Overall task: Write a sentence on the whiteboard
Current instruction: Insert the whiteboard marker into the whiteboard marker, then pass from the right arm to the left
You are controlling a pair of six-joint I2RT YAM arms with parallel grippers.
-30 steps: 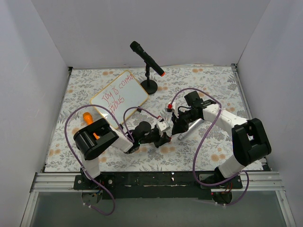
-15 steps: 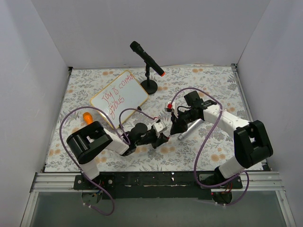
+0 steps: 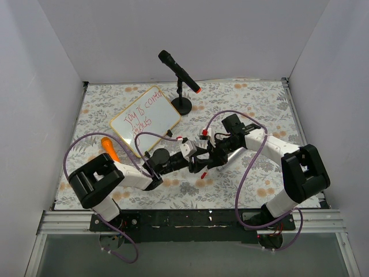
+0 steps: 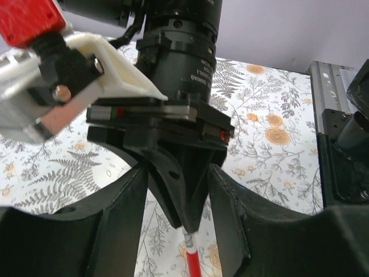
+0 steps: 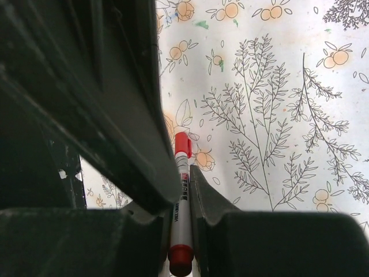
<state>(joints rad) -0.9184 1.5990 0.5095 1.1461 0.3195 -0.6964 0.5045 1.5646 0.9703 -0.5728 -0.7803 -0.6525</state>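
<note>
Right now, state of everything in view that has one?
Small white wood-framed whiteboard: lying flat, written on.
Red handwritten sentence: two slanted lines.
Black microphone: tilted on stand.
Red-capped white marker pen: capped, gripped.
Right claw: shut on marker pen.
Left claw: open, straddling right claw.

Glossy whiteboard (image 3: pixel 149 118), light-wood frame (marker (image 5: pixel 180 216): smooth plastic).

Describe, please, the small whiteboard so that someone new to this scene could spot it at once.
On the floral tablecloth, look far left, beside the black microphone on its round stand. There lies a small rectangular white board with a thin light-wood frame, set at a slant. It alone bears red handwritten words in two lines.
</note>
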